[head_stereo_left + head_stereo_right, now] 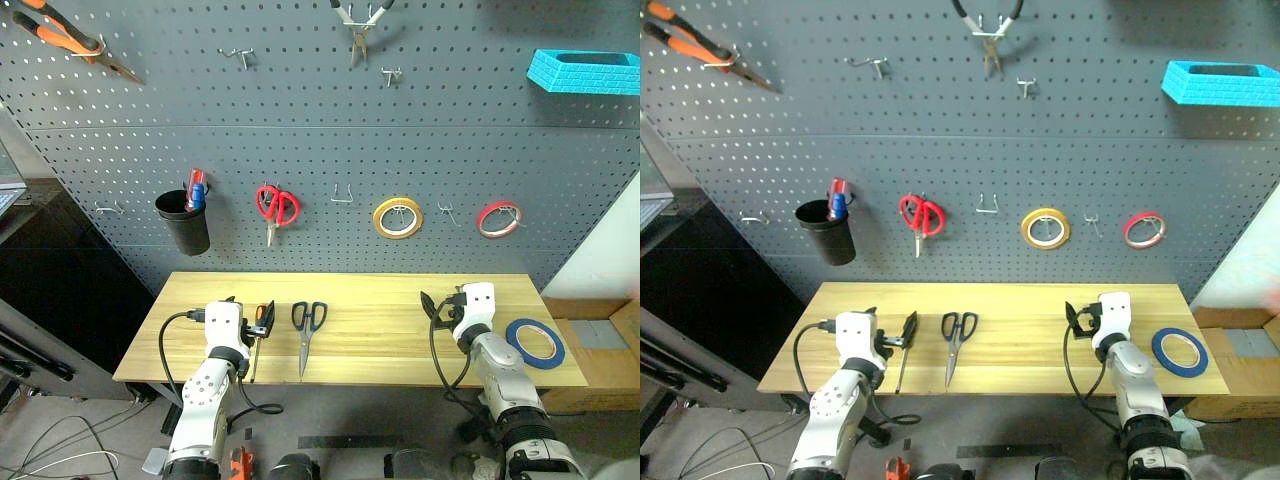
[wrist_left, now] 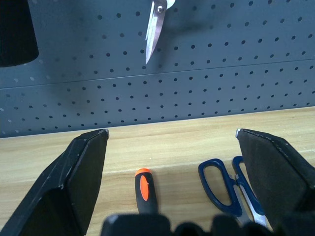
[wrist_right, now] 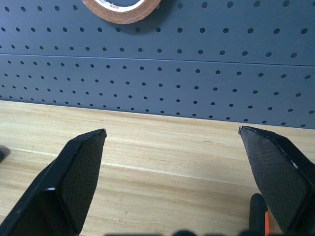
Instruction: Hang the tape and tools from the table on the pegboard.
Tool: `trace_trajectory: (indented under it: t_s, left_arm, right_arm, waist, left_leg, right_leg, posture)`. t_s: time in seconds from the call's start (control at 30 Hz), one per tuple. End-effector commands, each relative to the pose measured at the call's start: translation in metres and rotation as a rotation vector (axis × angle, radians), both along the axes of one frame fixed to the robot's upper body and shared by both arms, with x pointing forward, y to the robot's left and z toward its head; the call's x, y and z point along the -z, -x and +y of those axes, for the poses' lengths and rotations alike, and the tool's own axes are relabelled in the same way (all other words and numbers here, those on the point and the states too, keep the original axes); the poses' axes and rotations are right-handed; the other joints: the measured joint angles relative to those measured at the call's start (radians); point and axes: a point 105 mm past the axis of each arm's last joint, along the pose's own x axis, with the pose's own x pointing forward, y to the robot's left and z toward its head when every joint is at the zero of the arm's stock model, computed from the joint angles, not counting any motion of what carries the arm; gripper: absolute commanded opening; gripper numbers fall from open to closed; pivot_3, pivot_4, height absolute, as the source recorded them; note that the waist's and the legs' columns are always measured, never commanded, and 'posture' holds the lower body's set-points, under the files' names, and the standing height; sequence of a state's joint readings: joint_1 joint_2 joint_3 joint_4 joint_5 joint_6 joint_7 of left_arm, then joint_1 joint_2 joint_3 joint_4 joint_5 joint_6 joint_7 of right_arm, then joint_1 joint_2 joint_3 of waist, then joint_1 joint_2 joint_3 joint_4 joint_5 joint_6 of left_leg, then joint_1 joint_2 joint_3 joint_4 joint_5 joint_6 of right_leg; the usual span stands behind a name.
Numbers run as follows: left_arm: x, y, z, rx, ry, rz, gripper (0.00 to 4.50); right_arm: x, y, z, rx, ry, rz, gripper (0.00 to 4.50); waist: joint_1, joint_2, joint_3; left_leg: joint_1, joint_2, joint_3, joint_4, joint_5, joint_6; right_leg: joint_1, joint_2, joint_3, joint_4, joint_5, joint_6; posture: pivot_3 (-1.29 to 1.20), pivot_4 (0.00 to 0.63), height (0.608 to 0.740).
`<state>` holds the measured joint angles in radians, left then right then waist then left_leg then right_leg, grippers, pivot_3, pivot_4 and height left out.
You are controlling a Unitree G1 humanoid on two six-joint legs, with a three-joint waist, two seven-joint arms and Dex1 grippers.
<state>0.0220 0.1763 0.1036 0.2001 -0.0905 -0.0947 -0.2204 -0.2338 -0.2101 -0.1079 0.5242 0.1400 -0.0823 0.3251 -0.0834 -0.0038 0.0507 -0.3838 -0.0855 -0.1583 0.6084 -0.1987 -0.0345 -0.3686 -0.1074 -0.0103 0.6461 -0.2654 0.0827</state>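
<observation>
My left claw [image 2: 172, 135] hung spread wide over the screwdriver [image 1: 257, 345] and scissors [image 1: 307, 330] on the tabletop [image 1: 380, 300]. My right claw [image 3: 172, 132] gaped empty, the blue tape [image 1: 534, 341] beside it.

Both arms are mostly white with rounded jointed segments, dotted with small dark screws. Each ends in a white boxy left hand [image 1: 262, 322] or right hand [image 1: 432, 305] bearing two flat, matte black wedge-shaped fingers [image 2: 83, 177]. A black cable [image 1: 172, 325] loops behind each hand.
</observation>
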Motion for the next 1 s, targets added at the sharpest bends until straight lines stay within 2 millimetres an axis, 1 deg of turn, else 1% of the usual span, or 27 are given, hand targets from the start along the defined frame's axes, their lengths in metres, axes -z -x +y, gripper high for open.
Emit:
trace_trajectory:
  t_s: [0.03,0.1,0.6,0.63,0.73,0.87,1.0]
  left_arm:
    - [-0.013,-0.003,-0.001,0.019,-0.009,-0.055,4.46]
    - [-0.013,-0.003,-0.001,0.014,0.021,-0.049,4.46]
    - [-0.012,0.0,-0.002,0.052,-0.013,-0.033,4.46]
    - [-0.012,-0.001,-0.002,0.054,-0.014,-0.033,4.46]
    - [-0.014,-0.003,-0.002,0.054,-0.013,-0.04,4.46]
    - [-0.012,-0.004,-0.002,0.052,-0.014,-0.035,4.46]
    - [-0.012,-0.006,-0.003,0.052,-0.013,-0.037,4.46]
  right_arm:
    - [-0.018,-0.006,-0.004,0.009,-0.001,-0.067,4.5]
    - [-0.018,-0.005,-0.004,0.009,-0.001,-0.067,4.5]
    - [-0.017,0.002,-0.011,0.019,0.006,-0.057,4.5]
    - [-0.017,0.001,-0.011,0.02,0.007,-0.055,4.5]
    - [-0.017,0.0,-0.014,0.026,0.011,-0.052,4.5]
    - [-0.023,-0.005,-0.016,0.037,0.011,-0.068,4.5]
    - [-0.022,-0.006,-0.018,0.039,0.014,-0.065,4.5]
  waist:
    - [0.0,0.0,0.0]
    - [0.0,0.0,0.0]
    - [0.0,0.0,0.0]
    - [0.0,0.0,0.0]
    - [0.0,0.0,0.0]
    - [-0.001,0.0,0.0]
    - [0.0,0.0,0.0]
  left_leg:
    - [0.0,0.0,0.0,0.0,0.0,0.0]
    - [0.0,0.0,0.0,0.0,0.0,0.0]
    - [0.0,0.001,0.001,0.0,-0.001,-0.002]
    - [0.0,0.001,0.001,0.0,-0.001,-0.002]
    - [0.0,0.001,0.001,0.0,-0.001,-0.001]
    - [0.0,0.001,0.002,0.0,0.0,-0.001]
    - [0.0,0.002,0.002,0.0,0.001,0.001]
  right_leg:
    - [0.0,0.0,0.0,0.0,0.0,0.0]
    - [0.0,0.0,0.0,0.0,0.0,0.0]
    - [0.0,0.0,0.0,0.0,-0.001,-0.001]
    - [0.0,0.0,0.0,0.0,-0.002,-0.004]
    - [0.0,0.001,0.0,0.0,-0.002,-0.004]
    - [0.0,0.001,0.0,0.0,-0.002,-0.004]
    - [0.0,0.001,0.0,0.0,-0.002,-0.004]
  posture:
    - [-0.11,0.0,0.74]
    - [-0.11,0.0,0.74]
    - [-0.12,0.0,0.74]
    - [-0.12,0.0,0.74]
    - [-0.12,0.0,0.74]
    - [-0.12,0.0,0.74]
    - [-0.12,0.0,0.74]
